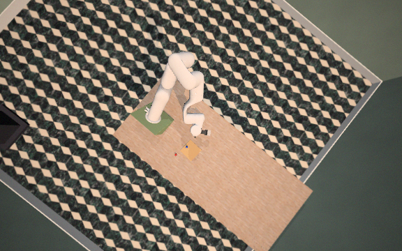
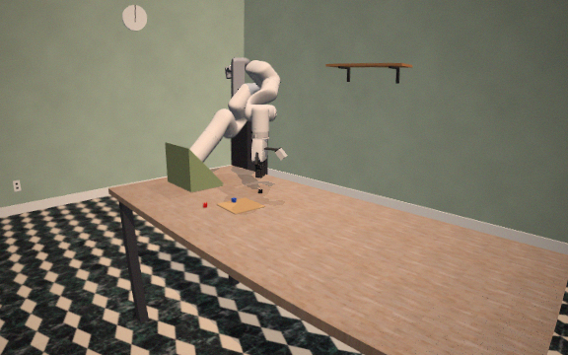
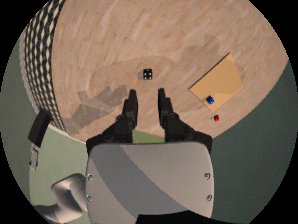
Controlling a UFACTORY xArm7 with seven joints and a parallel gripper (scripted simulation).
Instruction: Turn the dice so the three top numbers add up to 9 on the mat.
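Observation:
My gripper [image 2: 260, 176] [image 3: 147, 96] is partly open and empty, pointing down above the table near the black die. The black die [image 2: 260, 191] [image 3: 147, 74] lies on the table off the mat, just ahead of the fingertips in the wrist view; its top shows several white pips, too small to count surely. The blue die [image 1: 186, 146] [image 2: 234, 200] [image 3: 210, 100] sits on the orange mat [image 1: 192, 153] [image 2: 245, 207] [image 3: 220, 80], near one corner. The red die [image 1: 176, 154] [image 2: 205, 205] [image 3: 216, 118] lies on the table beside the mat. The blue and red top numbers are unreadable. The mat lies flat.
A green wedge-shaped block [image 1: 159, 129] [image 2: 178, 168] stands at the arm's base, on the wooden table [image 1: 243, 174] [image 2: 363, 247]. The near long table edge runs past the red die's side. A wall shelf [image 2: 369, 65] hangs far behind.

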